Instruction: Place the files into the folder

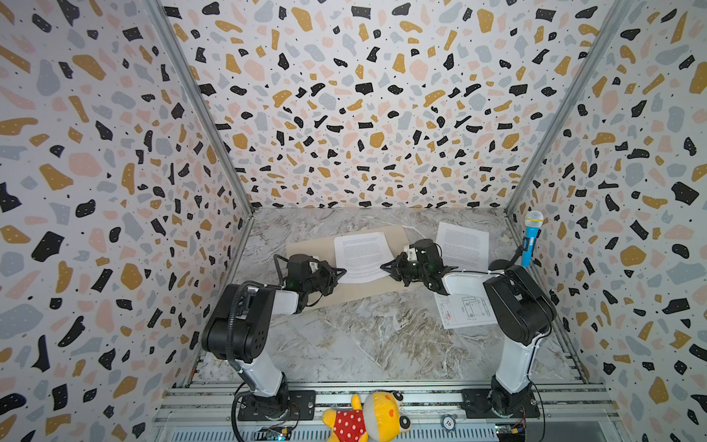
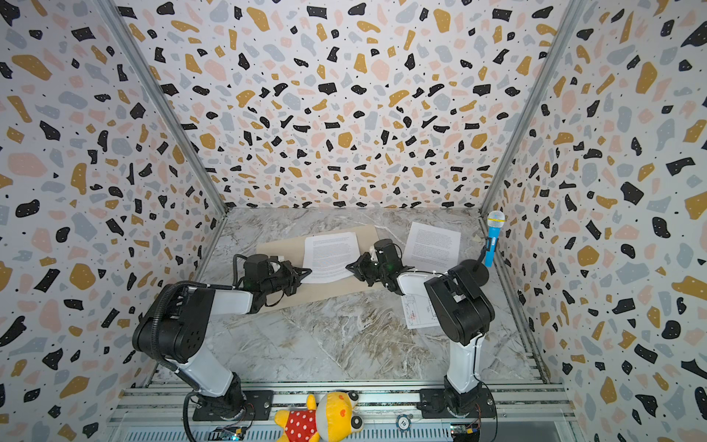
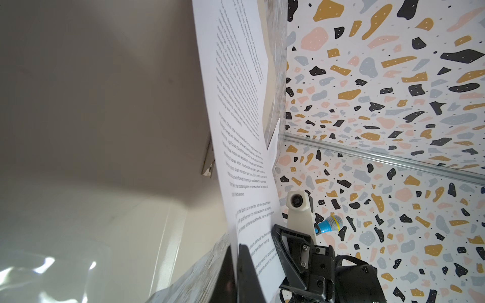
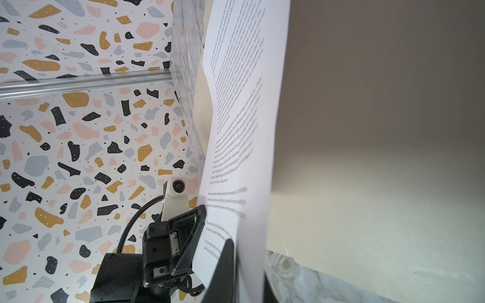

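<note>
The folder (image 1: pixel 306 248) lies open and flat on the marble table (image 1: pixel 363 344), toward the back and a little left of centre. The centre text sheet (image 1: pixel 361 255) is held over it, its near part raised clear, turned a touch against the folder's edges.

Your left tool (image 1: pixel 341 271) comes in low from the left and meets the sheet's near left edge. In the left wrist view its fingers (image 3: pixel 246 272) are pressed together, with the paper's edge pinched between them.

Your right tool (image 1: pixel 383 266) reaches in from the right to the sheet's near right edge, its tip at the paper. In the right wrist view the page runs down past one dark finger (image 4: pixel 225 262) and blurs at the edge. From that you can't tell whether the jaws are clamping the page or standing just clear of it. In that same view the page looks slightly wavy along one side.

Two files are off to the right of the folder. The far text sheet (image 1: pixel 463 245) lies flat on the table at the back right, just beyond your right arm's wrist. The drawing sheet (image 1: pixel 465 310) lies nearer the front right, partly covered by the right arm.

A blue toy microphone (image 1: pixel 532 237) stands against the right wall. A yellow plush toy (image 1: pixel 367 415) lies on the front rail between the two arm bases.
</note>
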`<move>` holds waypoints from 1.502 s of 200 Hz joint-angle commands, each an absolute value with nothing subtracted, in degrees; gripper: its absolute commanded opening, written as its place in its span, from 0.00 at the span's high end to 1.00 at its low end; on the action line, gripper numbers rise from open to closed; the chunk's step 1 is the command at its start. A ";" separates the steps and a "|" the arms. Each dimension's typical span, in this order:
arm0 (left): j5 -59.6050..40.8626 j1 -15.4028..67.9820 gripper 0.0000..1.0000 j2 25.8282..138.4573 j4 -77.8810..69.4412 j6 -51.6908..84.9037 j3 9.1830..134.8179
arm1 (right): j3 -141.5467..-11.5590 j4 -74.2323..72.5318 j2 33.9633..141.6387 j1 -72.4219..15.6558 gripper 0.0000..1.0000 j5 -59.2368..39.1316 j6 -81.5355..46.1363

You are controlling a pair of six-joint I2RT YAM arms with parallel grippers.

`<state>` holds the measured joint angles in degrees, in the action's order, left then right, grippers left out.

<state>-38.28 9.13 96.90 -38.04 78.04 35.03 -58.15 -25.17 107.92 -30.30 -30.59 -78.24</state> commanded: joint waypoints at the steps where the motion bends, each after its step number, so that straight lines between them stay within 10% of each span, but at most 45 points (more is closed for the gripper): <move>1: -38.85 9.39 1.00 97.45 -41.43 79.18 33.76 | -57.83 -24.74 105.51 -29.72 0.79 -31.50 -76.90; 94: -39.81 9.40 1.00 97.43 -41.51 78.75 32.84 | -58.34 -25.76 107.49 -26.15 0.50 -35.94 -73.48; 300: -42.58 9.36 1.00 96.66 -46.34 80.53 29.48 | -68.37 -34.54 122.06 -23.73 0.54 -41.69 -70.01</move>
